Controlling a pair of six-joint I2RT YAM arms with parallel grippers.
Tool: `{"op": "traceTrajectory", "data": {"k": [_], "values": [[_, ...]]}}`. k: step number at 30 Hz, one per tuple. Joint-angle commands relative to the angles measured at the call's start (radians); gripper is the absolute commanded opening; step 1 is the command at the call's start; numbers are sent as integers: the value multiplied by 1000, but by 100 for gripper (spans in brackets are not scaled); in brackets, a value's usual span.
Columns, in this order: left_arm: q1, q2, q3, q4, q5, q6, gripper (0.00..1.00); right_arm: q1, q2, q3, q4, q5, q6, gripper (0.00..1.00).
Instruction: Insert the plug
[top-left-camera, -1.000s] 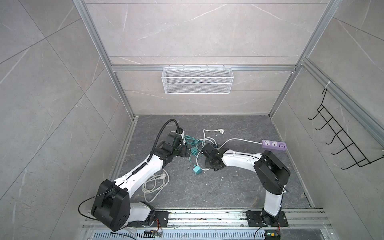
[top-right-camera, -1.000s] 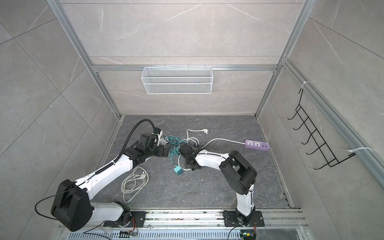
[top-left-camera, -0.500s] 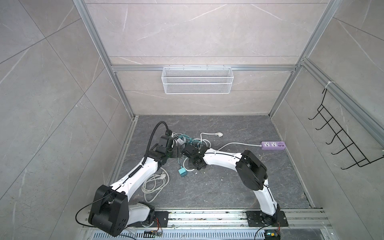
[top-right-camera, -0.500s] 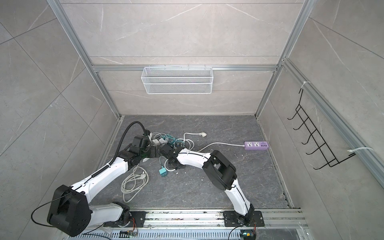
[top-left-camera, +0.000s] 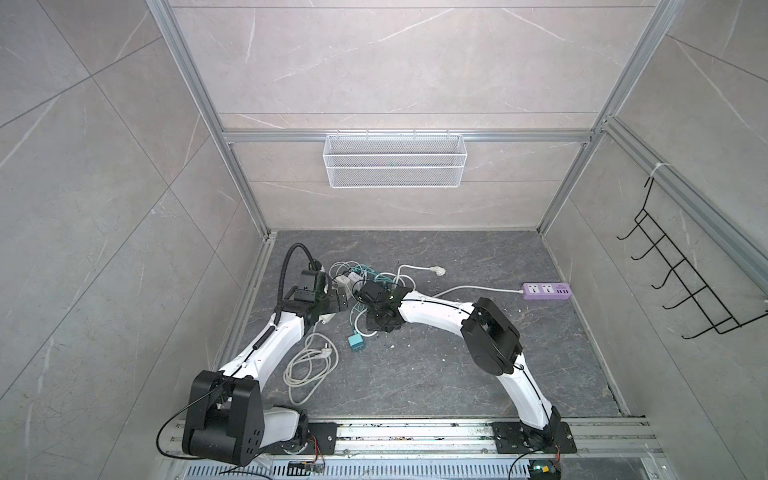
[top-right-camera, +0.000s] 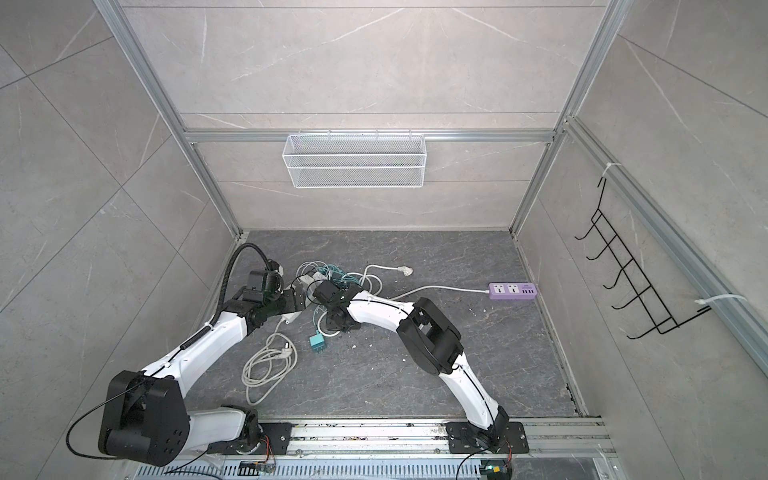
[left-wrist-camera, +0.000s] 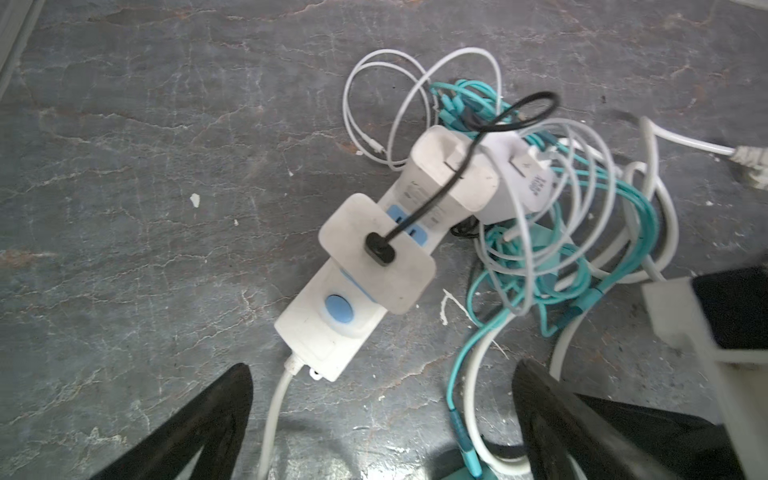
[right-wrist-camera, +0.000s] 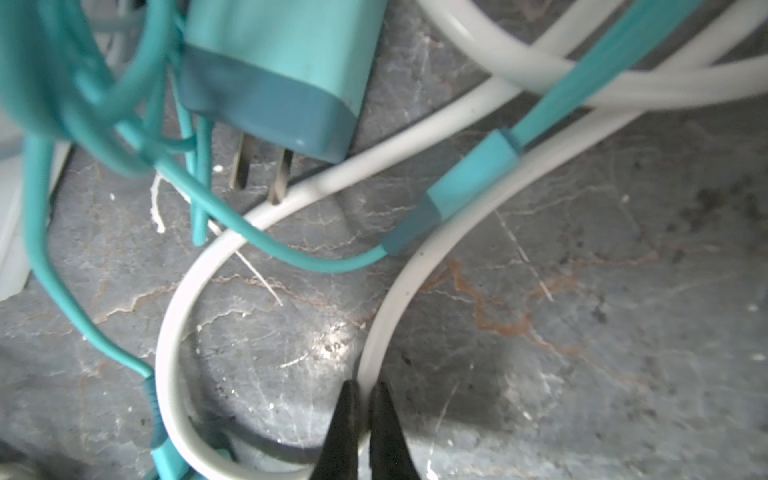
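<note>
Now: teal plug (top-left-camera: 356, 344) lies loose

Right claw (right-wrist-camera: 362, 392) is clenched on a white cable (right-wrist-camera: 392, 299). The teal plug rests on the table (top-left-camera: 415, 374), near this claw. Left claw (left-wrist-camera: 380, 374) hangs released above the white power strip (left-wrist-camera: 328, 320).

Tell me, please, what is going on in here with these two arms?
Both arms are working in a tangle of cords on the floor. The left claw hangs open over a white power strip with adapters in it. The right claw is shut on a white cable. A teal plug lies loose nearby, and the purple power strip sits apart, nothing plugged in.
</note>
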Motion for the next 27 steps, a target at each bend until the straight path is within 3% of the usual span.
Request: {"op": "traceTrajectory", "data": {"k": [1,6,8,21,27], "values": [[3,28,-8,24,28,-8,100,-25,-25,-66,62,-56,-37,18],[3,77,-5,38,40,-11,100,-47,-54,-58,87,-114,-63,41],[3,97,-7,46,24,-19,100,-55,-72,-65,93,-125,-70,45],[14,304,104,34,-22,-56,100,-268,-383,-360,100,-16,-131,47],[17,380,146,28,-20,-75,100,-378,-407,-386,52,71,-151,47]]}}
